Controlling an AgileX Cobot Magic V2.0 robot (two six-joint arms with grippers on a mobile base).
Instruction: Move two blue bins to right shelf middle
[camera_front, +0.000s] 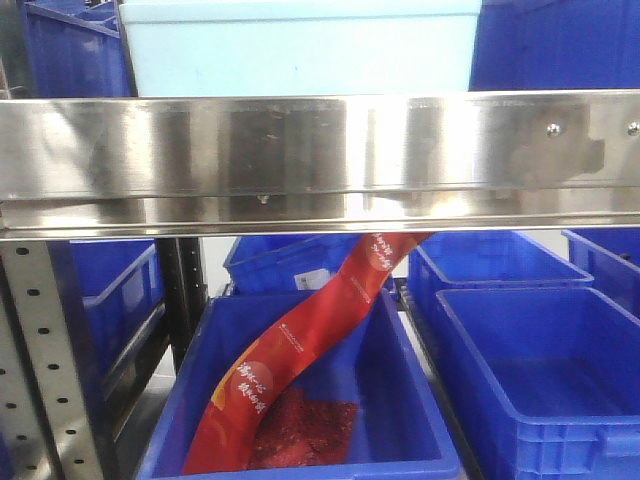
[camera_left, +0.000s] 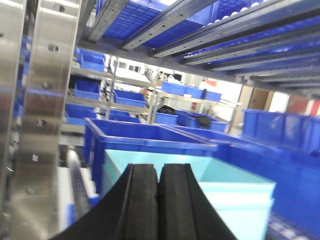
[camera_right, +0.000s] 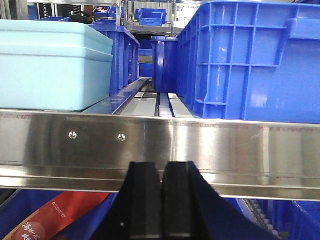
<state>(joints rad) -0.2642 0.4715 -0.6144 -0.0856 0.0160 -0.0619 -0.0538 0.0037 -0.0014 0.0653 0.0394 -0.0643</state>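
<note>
Here the blue bin (camera_right: 250, 60), ribbed and deep, stands on the shelf behind the steel rail (camera_right: 160, 145), right of a pale cyan bin (camera_right: 50, 65). The right gripper (camera_right: 161, 200) has its fingers pressed together, holding nothing, level just before the rail. The left gripper (camera_left: 158, 200) is likewise closed, empty, pointing at a cyan bin (camera_left: 220, 195).

The left gripper (camera_left: 159, 200) is showing two matte black, ribbed rubber-like fingers flaring outward toward six o'clock. The right gripper (camera_right: 161, 200) is looking identical.
</note>
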